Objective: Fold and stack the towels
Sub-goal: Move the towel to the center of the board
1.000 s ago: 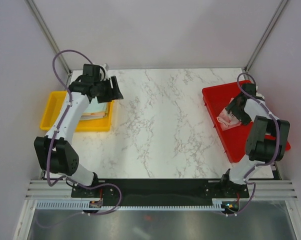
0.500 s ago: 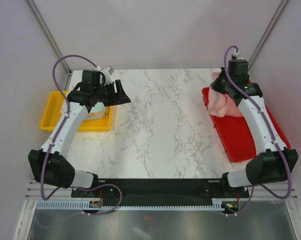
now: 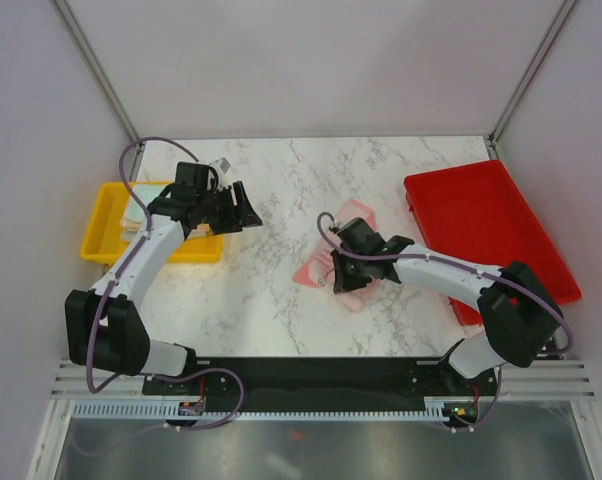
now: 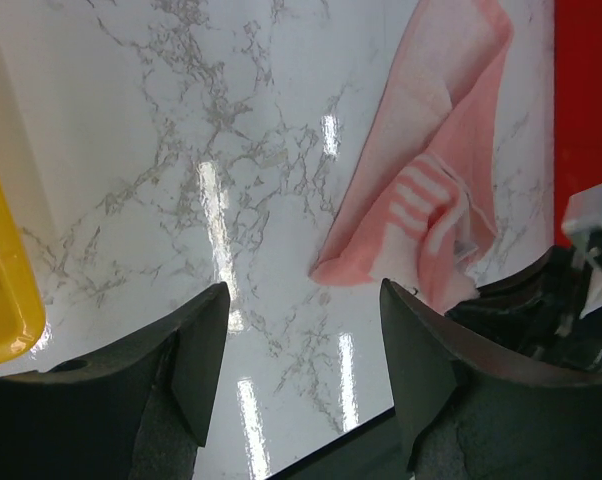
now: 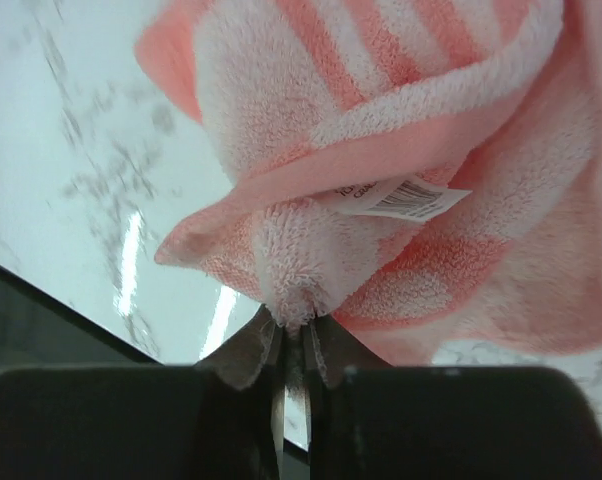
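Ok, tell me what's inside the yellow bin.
Pale towels show at the far left of the bin; the left arm covers the rest.

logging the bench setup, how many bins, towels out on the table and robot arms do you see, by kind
rectangular plastic bins: 2 (yellow bin, red tray)
pink-and-white striped terry towel on the white marble table: 1
white-and-black robot arms: 2 (left arm, right arm)
total: 5
yellow bin's contents mostly hidden, not counted
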Motion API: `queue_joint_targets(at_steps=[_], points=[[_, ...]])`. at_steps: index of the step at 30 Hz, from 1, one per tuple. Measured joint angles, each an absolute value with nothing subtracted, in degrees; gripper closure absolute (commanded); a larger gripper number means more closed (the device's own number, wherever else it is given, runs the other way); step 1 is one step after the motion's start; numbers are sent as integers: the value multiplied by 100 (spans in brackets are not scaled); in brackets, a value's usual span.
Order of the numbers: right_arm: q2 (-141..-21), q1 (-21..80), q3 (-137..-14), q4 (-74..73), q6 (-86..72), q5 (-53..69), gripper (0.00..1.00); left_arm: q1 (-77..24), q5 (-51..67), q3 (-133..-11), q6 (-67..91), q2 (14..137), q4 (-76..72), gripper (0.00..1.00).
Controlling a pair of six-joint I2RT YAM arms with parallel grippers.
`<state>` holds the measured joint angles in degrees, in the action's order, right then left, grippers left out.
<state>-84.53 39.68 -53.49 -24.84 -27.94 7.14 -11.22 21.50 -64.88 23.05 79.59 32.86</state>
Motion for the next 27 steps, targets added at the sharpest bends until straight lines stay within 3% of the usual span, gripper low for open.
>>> queue_joint_targets(at_steps=[1,2,5,7,10,13,14,19,22,27], points=[[-8624,4211,-5210,-2521,-2724,751,78,-1122,2145,-6469,2311,7988,3282,31],[-8687,4333,-5159,-2556,-2700,757,61,-1122,2134,-6464,2314,8012,3275,31],[-8606,4495,-5129,-2665,-2613,679,35,-1151,2091,-6471,2311,8077,3234,31],[-8348,4473,-5168,-2773,-2598,541,31,-1203,2060,-6519,2311,8208,3234,31],[-7900,4370,-5489,-3114,-2569,207,31,-1385,2005,-6751,2311,8606,3240,31],[-7614,4091,-5828,-3155,-2547,-209,44,-1741,1955,-7341,2311,9282,3269,31],[-7559,3944,-5846,-3081,-2512,-368,52,-1859,1968,-7623,2309,9553,3262,32],[-8042,3562,-5850,-2646,-2156,-1192,62,-2171,2233,-9205,2362,11059,3050,34],[-8895,3581,-6062,-2392,-2034,-1339,62,-2154,2272,-9633,2534,11581,2978,36],[-9686,3618,-6189,-2056,-2023,-1339,50,-2121,2633,-9441,3002,11668,2808,41]])
